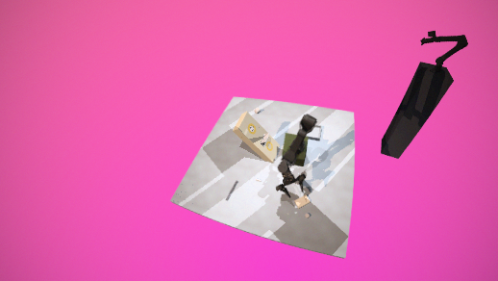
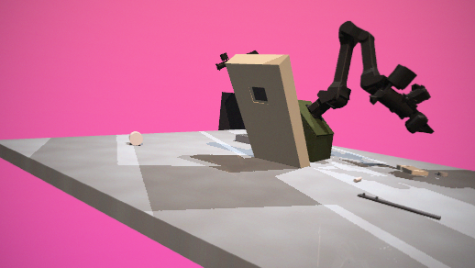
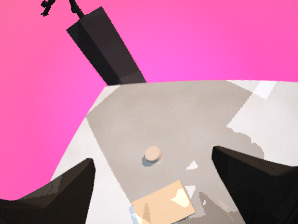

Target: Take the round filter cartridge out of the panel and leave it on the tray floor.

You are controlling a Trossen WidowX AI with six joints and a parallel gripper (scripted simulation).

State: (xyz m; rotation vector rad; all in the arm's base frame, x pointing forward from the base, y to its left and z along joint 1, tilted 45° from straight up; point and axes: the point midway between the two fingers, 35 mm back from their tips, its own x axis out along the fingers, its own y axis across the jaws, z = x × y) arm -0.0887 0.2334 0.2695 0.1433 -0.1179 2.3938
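Observation:
The tan service panel (image 1: 257,150) (image 2: 270,128) stands leaning on the table. Its face shows in the top view with two yellow-ringed round spots, an upper-left one (image 1: 251,128) and a lower-right one (image 1: 269,145); the slots are too small to make out, and I cannot tell which is the cartridge. The exterior view shows only the panel's back. The grey-rimmed tray (image 1: 320,134) (image 2: 240,138) lies beyond the arm's base, partly hidden. My gripper (image 1: 298,195) (image 2: 424,130) (image 3: 155,160) is open with nothing between its fingers. It hangs above the table, away from the panel and tray.
A tan block (image 1: 302,201) (image 2: 413,171) (image 3: 162,205) and a small round piece (image 1: 308,216) lie below the gripper. A dark bar (image 1: 233,191) (image 2: 399,206) lies on the table. A pale disc (image 1: 258,111) (image 2: 136,138) is beyond the panel. Another dark arm's pedestal (image 1: 418,111) (image 3: 107,45) stands apart.

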